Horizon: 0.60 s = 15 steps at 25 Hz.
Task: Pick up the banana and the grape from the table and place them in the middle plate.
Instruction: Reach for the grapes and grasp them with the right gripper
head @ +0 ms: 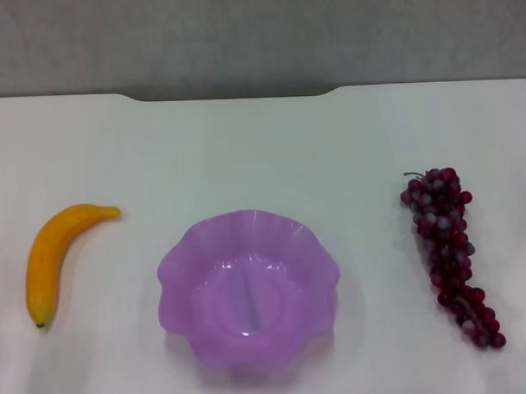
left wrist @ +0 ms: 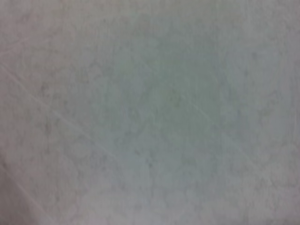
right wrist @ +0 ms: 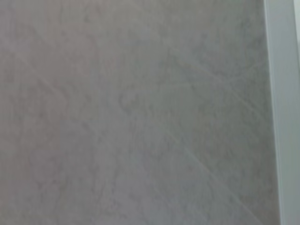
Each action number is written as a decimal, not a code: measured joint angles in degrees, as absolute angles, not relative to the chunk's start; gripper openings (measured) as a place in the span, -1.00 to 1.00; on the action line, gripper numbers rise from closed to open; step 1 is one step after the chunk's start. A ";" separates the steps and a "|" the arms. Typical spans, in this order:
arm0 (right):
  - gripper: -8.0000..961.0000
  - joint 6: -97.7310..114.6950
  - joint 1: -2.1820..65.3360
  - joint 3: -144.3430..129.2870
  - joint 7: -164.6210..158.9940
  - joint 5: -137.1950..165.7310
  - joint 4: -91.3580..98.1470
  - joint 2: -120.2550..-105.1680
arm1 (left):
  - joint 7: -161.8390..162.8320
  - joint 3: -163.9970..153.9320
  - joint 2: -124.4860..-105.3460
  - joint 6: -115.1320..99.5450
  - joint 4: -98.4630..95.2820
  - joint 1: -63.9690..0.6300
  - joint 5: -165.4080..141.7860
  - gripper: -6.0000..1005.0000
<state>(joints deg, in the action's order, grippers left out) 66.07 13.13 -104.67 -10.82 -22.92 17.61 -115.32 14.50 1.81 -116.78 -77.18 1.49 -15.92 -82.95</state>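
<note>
Head view: neither of my arms shows anywhere in frame, left side or right, no wrist, no pincer. Both sit outside what the head cam covers.

Left wrist view: only a flat, mottled grey-white surface fills the frame edge to edge; none of my own fingers show, so can't say how the left pincer stands.

Right wrist view: same sort of grey mottled surface, w/ a pale strip down the right edge of the frame. No fingers of mine there either, so the right pincer's state can't be read.

No part of either arm shows in any view.
</note>
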 joint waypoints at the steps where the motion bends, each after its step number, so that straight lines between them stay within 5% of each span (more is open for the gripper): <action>1: -0.98 66.07 13.05 -104.67 -10.75 -22.79 17.55 -115.32 | 14.50 1.81 -116.79 -77.29 1.49 -15.88 -82.92 -0.91; 15: -0.96 69.65 12.05 -104.89 -10.19 -21.56 17.86 -115.31 | 15.22 1.70 -116.78 -78.20 1.58 -15.54 -82.90 -0.91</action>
<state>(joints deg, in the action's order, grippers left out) 69.65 12.05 -104.89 -10.19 -21.56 17.86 -115.31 15.22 1.70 -116.78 -78.20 1.58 -15.54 -82.90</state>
